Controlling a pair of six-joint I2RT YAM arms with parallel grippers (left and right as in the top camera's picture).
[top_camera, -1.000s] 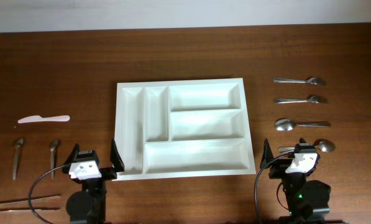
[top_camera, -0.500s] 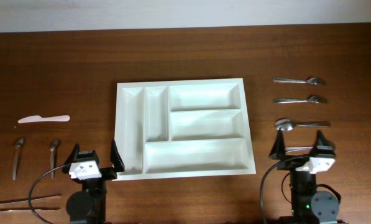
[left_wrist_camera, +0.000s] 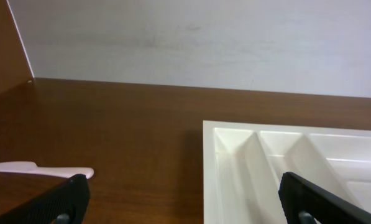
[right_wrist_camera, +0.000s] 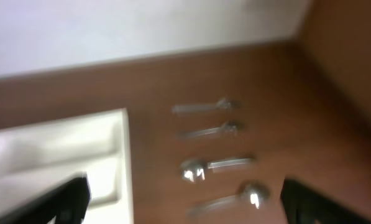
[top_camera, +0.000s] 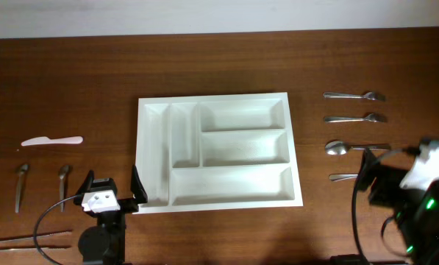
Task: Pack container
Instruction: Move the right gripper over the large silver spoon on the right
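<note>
- A dark brown wooden surface [top_camera: 72,81] fills my overhead view, with a strip of pale wall [top_camera: 204,15] along its far edge.
- The white rectangular plastic cutlery tray [top_camera: 212,97] lies flat at the centre. All five compartments look empty.
- I judge the tray light, stiff and smooth-walled, so it may skate if nudged. The raised outer rim or a divider wall is the place to pinch it, not the floor.
- The left pincer [left_wrist_camera: 185,208] hangs just beside the tray's near left corner, its jaws spread wide and holding nothing.
- The right pincer [right_wrist_camera: 185,208] is likewise spread and empty, near the right-hand cutlery. Its view is blurred.
- Four metal cutlery pieces [top_camera: 354,118] lie in a column right of the tray.
- A white plastic knife [top_camera: 51,141] and two small metal spoons [top_camera: 62,179] lie well to the left.
</note>
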